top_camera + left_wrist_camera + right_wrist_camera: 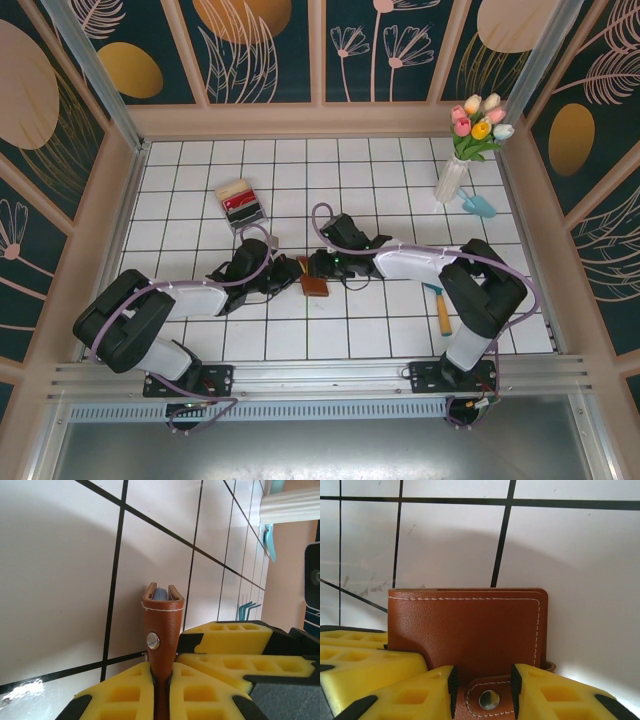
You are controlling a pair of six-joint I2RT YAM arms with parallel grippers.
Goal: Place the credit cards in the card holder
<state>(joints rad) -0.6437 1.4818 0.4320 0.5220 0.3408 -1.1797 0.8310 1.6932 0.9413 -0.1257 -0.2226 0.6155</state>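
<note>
Left gripper (161,672) clenched on card holder (162,625), right gripper (482,680) astride its snap tab (489,699), grasp indeterminate; opening step judged in hand, tab to be unsnapped next.

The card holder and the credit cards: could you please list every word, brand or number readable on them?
None can be read.
The card holder has plain brown leather, white stitching and a blank metal snap.
The credit cards in the top view are too small to read.
</note>
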